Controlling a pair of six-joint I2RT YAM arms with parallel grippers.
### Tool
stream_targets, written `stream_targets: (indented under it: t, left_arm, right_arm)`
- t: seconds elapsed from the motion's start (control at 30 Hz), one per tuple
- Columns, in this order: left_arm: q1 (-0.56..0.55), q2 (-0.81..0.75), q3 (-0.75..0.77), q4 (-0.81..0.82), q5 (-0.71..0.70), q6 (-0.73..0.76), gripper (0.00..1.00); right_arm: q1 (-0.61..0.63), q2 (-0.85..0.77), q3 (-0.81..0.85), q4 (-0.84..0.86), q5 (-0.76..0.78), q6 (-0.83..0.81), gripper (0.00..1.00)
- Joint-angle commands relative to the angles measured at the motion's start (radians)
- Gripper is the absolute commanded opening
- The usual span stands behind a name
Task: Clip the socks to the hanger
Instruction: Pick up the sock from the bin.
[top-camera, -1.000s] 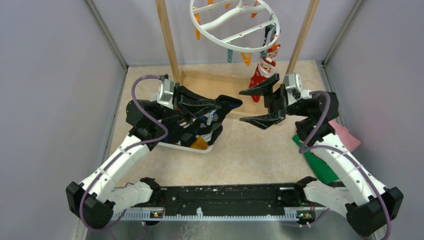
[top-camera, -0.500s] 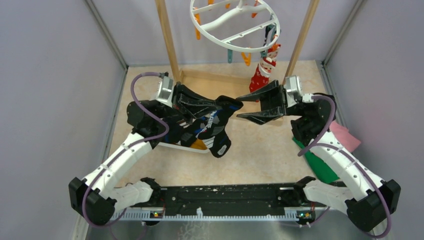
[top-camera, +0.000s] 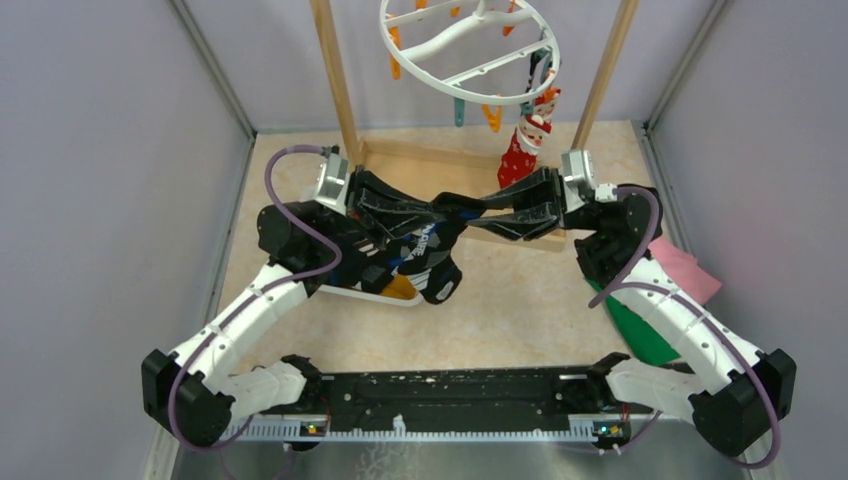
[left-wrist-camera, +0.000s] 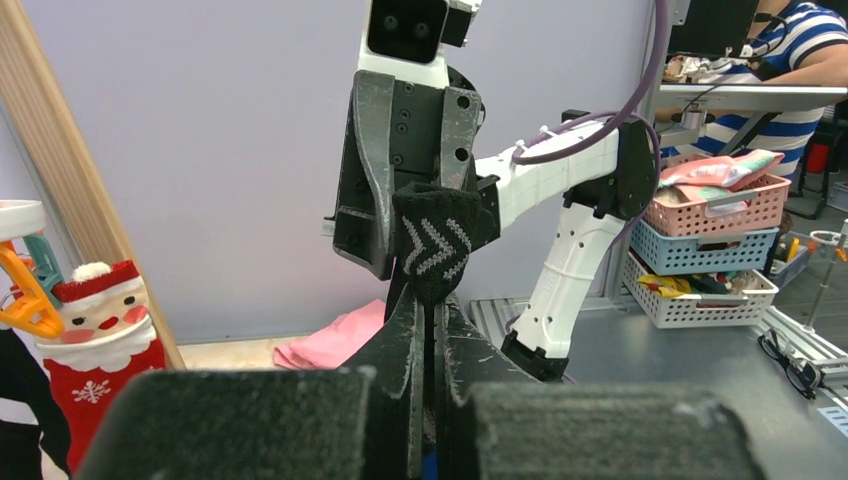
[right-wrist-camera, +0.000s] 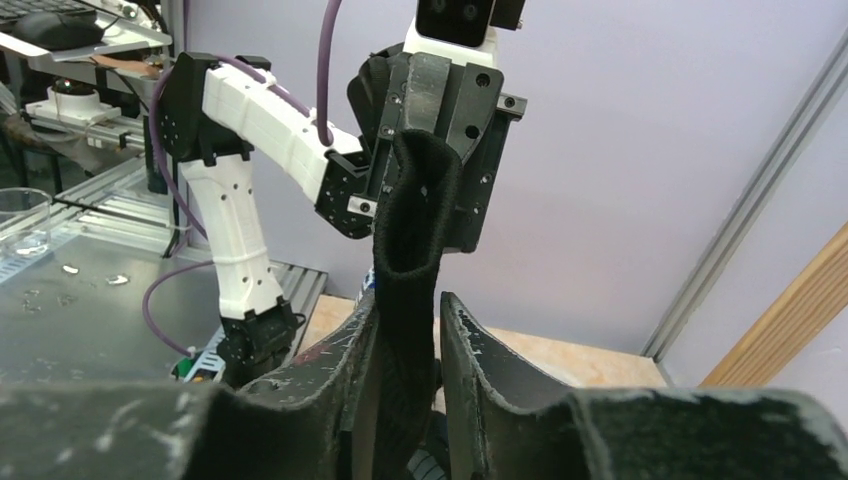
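A black sock (top-camera: 432, 262) with blue and white marks hangs from my left gripper (top-camera: 455, 212), which is shut on it; its chevron-patterned end (left-wrist-camera: 435, 235) sticks up past the closed jaws (left-wrist-camera: 430, 300). My right gripper (top-camera: 492, 214) faces the left one. Its narrowed jaws (right-wrist-camera: 408, 305) flank the sock's black cuff (right-wrist-camera: 415, 220), one finger touching it and a thin gap left at the other. The white ring hanger (top-camera: 470, 50) hangs above at the back, with a red Santa sock (top-camera: 520, 150) clipped to it beside orange pegs (top-camera: 492, 118).
A wooden rack frame (top-camera: 335, 80) carries the hanger. A white basket (top-camera: 370, 293) with a yellow-orange sock (top-camera: 400, 287) sits under the left arm. Pink cloth (top-camera: 690, 270) and green cloth (top-camera: 630, 330) lie under the right arm. Grey walls close in on both sides.
My right gripper moved left to the sock's end and narrowed its wide-open jaws around it. The left gripper held the sock almost still, and more of it hangs free.
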Motion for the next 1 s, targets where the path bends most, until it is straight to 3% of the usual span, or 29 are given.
stream_targets:
  t: [0.0,0.1,0.17,0.23,0.3,0.37,0.47,0.63,0.73,0.83,0.97]
  left_arm:
    - [-0.004,-0.002,-0.015,0.084,0.002,-0.006,0.00]
    - [-0.004,-0.001,-0.021,0.081,-0.009,-0.004,0.00]
    - [-0.004,-0.009,-0.028,0.041,-0.055,0.016,0.19]
    - [-0.001,-0.027,-0.028,-0.039,-0.094,0.056,0.36]
    - [0.006,-0.052,-0.029,-0.110,-0.117,0.087,0.61]
    - [0.016,-0.093,-0.045,-0.146,-0.112,0.123,0.79]
    - [0.021,-0.170,-0.073,-0.218,-0.129,0.210,0.98]
    - [0.022,-0.164,-0.067,-0.254,-0.155,0.214,0.99]
    - [0.019,-0.119,-0.056,-0.185,-0.155,0.145,0.97]
    - [0.017,-0.079,-0.039,-0.137,-0.148,0.091,0.88]
    - [0.013,-0.039,-0.018,-0.115,-0.138,0.057,0.67]
  right_arm:
    - [0.021,0.002,0.052,0.046,0.010,0.001,0.23]
    - [0.024,0.001,0.053,0.051,-0.001,0.006,0.08]
    - [0.025,-0.001,0.053,0.045,-0.014,0.006,0.00]
    - [0.024,-0.012,0.049,0.013,-0.013,-0.002,0.00]
    - [0.016,-0.031,0.043,-0.039,0.011,-0.008,0.00]
    - [0.002,-0.046,0.037,-0.094,0.045,-0.009,0.00]
    - [-0.015,-0.063,0.026,-0.137,0.072,-0.015,0.00]
    - [-0.017,-0.064,0.013,-0.120,0.072,-0.002,0.00]
    - [-0.016,-0.063,0.014,-0.118,0.074,-0.005,0.00]
    - [-0.016,-0.065,0.013,-0.127,0.072,-0.009,0.00]
    - [-0.016,-0.068,0.012,-0.136,0.068,-0.014,0.00]
